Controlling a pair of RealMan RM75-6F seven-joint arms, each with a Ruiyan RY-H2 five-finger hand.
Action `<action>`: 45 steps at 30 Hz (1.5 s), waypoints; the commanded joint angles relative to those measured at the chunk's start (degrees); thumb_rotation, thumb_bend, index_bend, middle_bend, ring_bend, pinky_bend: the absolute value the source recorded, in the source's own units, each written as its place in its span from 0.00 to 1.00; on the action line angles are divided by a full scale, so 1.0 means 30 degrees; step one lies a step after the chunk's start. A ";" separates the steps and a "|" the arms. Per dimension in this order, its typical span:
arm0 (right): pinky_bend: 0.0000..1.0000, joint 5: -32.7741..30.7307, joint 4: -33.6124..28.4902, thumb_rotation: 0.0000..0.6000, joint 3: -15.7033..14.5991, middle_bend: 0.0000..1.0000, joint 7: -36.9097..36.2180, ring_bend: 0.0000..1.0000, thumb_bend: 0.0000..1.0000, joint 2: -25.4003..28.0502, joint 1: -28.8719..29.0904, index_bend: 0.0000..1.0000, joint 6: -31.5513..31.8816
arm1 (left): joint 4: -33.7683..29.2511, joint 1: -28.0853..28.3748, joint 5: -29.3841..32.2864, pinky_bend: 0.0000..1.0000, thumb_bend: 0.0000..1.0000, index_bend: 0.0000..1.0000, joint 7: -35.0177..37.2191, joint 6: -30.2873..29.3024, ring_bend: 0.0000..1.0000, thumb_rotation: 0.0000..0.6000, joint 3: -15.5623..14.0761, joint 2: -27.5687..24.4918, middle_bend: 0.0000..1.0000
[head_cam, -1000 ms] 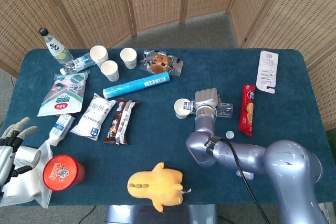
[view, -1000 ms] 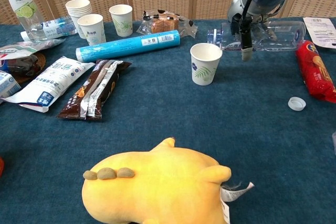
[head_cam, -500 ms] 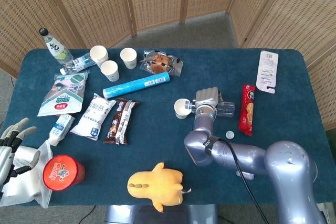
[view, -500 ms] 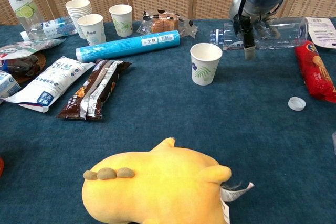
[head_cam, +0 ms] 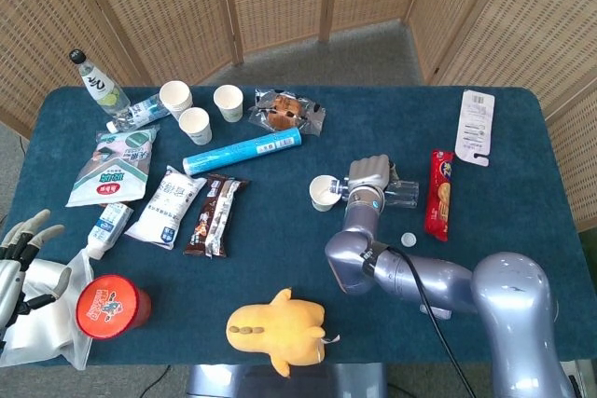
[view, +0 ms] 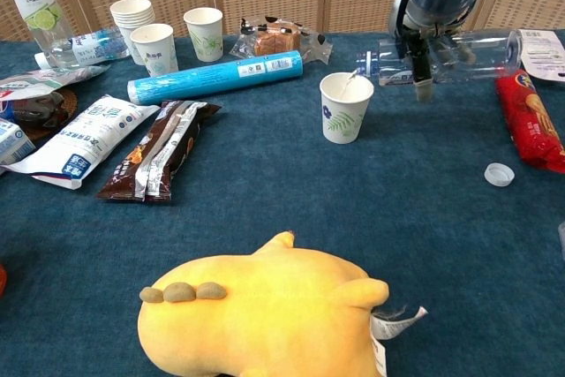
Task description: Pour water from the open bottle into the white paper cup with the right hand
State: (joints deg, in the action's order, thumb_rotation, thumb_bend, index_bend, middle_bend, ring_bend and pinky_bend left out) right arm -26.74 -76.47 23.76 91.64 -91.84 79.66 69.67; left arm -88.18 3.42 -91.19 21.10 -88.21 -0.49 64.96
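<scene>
Wicker screens are backing a blue-clothed table (head_cam: 280, 230) crowded with snacks. The right hand (view: 422, 37) is clamping its fingers around the clear bottle (view: 459, 55), tipped almost flat with its mouth over the white paper cup (view: 345, 107) mid-table; pouring is seemingly underway, a thin stream entering. The left hand (head_cam: 23, 249) is idling, fingers apart.
</scene>
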 commanded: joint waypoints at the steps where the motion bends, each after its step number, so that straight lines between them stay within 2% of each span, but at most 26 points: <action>1: 0.53 0.0138 -0.0130 1.00 0.0349 0.72 -0.0058 0.53 0.28 0.0028 -0.0301 0.53 -0.0041 | -0.0025 0.0006 -0.0022 0.00 0.46 0.16 -0.0012 0.0002 0.00 0.59 -0.0009 -0.0016 0.06; 8: 0.53 0.0304 -0.0982 1.00 0.1318 0.71 -0.0778 0.52 0.28 0.0493 -0.1183 0.53 -0.0423 | -0.0262 0.0036 -0.0166 0.00 0.46 0.16 -0.0159 -0.0129 0.00 0.59 0.0026 -0.0133 0.06; 18: 0.53 0.0847 -0.2320 1.00 0.2873 0.71 -0.3389 0.52 0.28 0.1540 -0.2533 0.53 -0.1707 | -0.0611 -0.0038 -0.0279 0.00 0.46 0.16 -0.0431 -0.0267 0.00 0.59 -0.0050 -0.0297 0.06; 27: 0.52 0.1076 -0.4167 1.00 0.4054 0.71 -0.6501 0.52 0.28 0.3569 -0.4420 0.53 -0.3675 | -0.1115 0.0031 -0.0451 0.00 0.46 0.16 -0.0687 -0.0438 0.00 0.59 0.0052 -0.0647 0.06; 33: 0.49 0.2868 -0.5393 1.00 0.4630 0.71 -1.0138 0.52 0.28 0.4893 -0.6153 0.53 -0.5142 | -0.1626 0.0054 -0.0621 0.00 0.47 0.16 -0.1092 -0.0519 0.00 0.58 0.0042 -0.0792 0.06; 39: 0.47 0.6904 -0.6570 1.00 0.5544 0.71 -1.6191 0.52 0.28 0.5054 -0.8377 0.53 -0.5533 | -0.1989 -0.0030 -0.0700 0.00 0.47 0.16 -0.1407 -0.0593 0.00 0.58 -0.0053 -0.0843 0.06; 45: 0.47 1.0606 -0.7568 1.00 0.5495 0.70 -2.0809 0.52 0.27 0.4649 -0.9938 0.53 -0.4792 | -0.2229 -0.0109 -0.0726 0.00 0.46 0.16 -0.1595 -0.0646 0.00 0.59 -0.0122 -0.0908 0.06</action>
State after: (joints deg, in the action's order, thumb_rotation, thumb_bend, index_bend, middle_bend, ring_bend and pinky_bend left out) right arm -0.91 -96.68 39.60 35.79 -77.53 53.45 54.51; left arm -94.86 3.11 -93.37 16.33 -90.13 -0.85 62.24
